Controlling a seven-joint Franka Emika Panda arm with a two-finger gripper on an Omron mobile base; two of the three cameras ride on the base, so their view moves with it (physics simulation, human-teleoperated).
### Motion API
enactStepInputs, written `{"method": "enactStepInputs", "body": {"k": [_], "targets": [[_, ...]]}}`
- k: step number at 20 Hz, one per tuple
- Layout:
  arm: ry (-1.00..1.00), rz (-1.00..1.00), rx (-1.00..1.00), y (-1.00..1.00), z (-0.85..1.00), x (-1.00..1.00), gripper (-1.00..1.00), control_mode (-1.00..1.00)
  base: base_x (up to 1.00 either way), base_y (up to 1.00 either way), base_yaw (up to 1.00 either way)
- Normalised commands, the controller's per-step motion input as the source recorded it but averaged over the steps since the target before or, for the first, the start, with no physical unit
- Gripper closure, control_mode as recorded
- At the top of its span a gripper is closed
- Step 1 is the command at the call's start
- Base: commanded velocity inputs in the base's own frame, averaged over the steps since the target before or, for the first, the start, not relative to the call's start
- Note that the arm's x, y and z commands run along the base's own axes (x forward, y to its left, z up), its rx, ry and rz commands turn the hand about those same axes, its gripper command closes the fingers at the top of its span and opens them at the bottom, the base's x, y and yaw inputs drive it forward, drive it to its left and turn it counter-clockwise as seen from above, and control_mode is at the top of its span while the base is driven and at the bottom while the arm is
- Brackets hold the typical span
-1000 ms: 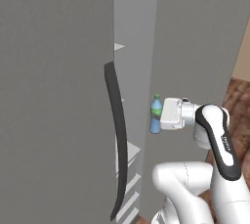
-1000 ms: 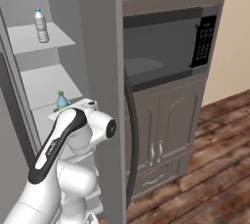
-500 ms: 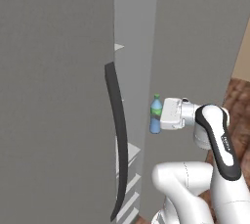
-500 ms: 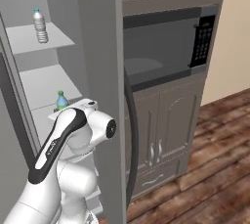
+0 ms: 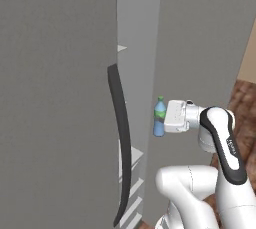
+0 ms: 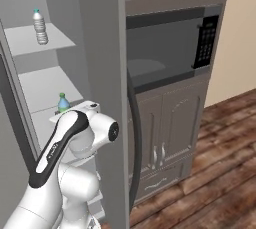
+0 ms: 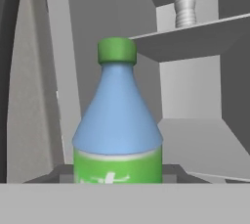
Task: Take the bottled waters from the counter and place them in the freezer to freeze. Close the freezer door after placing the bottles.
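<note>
Jaws clenched on blue bottle; bottle upright, long axis vertical, cap up, before open freezer.

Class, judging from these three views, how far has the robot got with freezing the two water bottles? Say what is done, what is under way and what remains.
Done: the clear bottle stands on an upper shelf of the open freezer. Under way: the gripper holds the blue bottle upright at the freezer opening, not yet set down. Left: place it on a shelf, release, withdraw, then close the freezer door.
</note>
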Motion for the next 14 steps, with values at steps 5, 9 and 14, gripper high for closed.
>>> {"method": "enactStepInputs", "body": {"k": [5, 9, 14], "targets": [[0.0, 0.0, 0.0, 0.0, 0.0, 0.0, 1.0, 1.0, -0.03, 0.03, 0.03], [0.0, 0.0, 0.0, 0.0, 0.0, 0.0, 1.0, 1.0, -0.8, 0.01, 0.0], [0.0, 0.0, 0.0, 0.0, 0.0, 0.0, 1.0, 1.0, -0.08, 0.0, 0.1]]}}
